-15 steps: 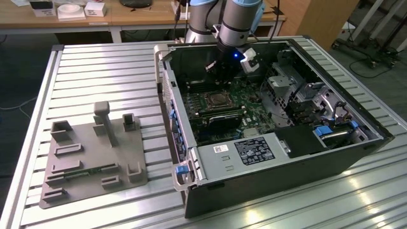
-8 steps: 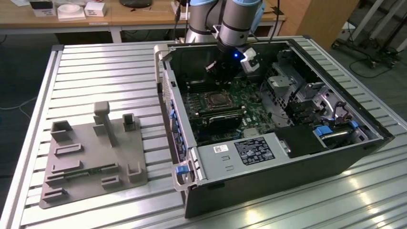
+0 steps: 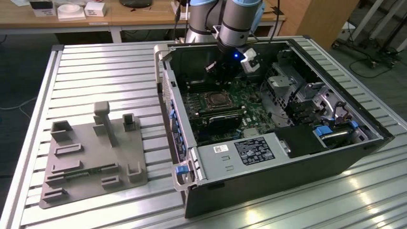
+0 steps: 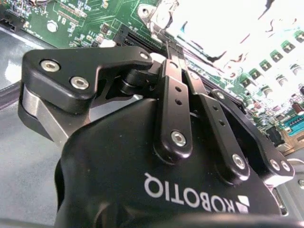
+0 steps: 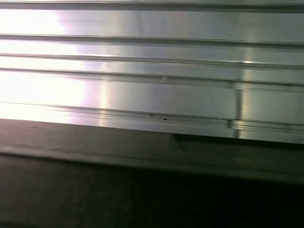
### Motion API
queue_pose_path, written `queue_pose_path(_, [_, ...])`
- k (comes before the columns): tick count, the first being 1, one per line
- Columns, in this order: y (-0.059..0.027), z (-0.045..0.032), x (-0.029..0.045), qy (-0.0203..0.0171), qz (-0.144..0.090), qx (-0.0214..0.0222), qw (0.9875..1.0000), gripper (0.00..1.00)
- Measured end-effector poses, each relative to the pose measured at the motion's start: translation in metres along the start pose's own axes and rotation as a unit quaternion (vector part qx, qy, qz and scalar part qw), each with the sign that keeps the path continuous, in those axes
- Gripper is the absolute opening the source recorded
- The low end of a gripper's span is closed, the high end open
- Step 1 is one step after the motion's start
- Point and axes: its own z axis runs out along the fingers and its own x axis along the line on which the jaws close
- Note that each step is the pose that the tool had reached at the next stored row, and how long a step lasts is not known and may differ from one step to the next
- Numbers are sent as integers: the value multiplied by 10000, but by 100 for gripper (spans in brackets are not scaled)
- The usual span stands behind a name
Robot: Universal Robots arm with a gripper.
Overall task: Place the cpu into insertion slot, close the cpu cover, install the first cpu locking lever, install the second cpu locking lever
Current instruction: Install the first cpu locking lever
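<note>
Claw (image 4: 172, 53): closed, fingertips pressed together in the second wrist view; nothing visible between them. Positioned inside the open computer case (image 3: 356, 148), at its far end, hanging above the green board (image 3: 245, 112).

Socket (image 3: 215, 100): square, metal-rimmed, set in the green board near the middle of the case; right by the claw, nearer the camera in the exterior view.

Chip: not identifiable with certainty; socket centre looks dull and grey, so possibly seated already, but too small to confirm.

Cover: bright metal framing visible beyond the fingertips in the second wrist view, washed out by glare; raised or lowered cannot be told.

Levers: not distinguishable.

Step in hand: judged to be work at the socket with pinched fingertips, likely pressing on cover or lever rather than carrying anything.

Doing it well: approach from straight above, keeping clear of the case wall and the drive cage (image 3: 286, 88) beside the arm; contact on metal parts only, never on the socket contacts; slow push along the hinge arc; no side load on the board.

Case contents: green board, socket, black memory slots (image 3: 216, 116) just beside it, grey power box (image 3: 239, 152) with a white label at the near end, cage and blue-tabbed brackets toward the exterior view's right.

Grey holder tray (image 3: 89, 162): on the slatted metal table (image 3: 102, 67), toward the exterior view's left of the case; recesses and upright posts, one thin strip-like part lying in a recess, other recesses looking vacant.

Risk: glare off bright metal may hide the true cover position.
</note>
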Motion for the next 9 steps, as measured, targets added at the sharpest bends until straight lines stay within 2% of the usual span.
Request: queue_pose_path(9, [-18, 12, 1, 1, 0, 1, 10000, 11])
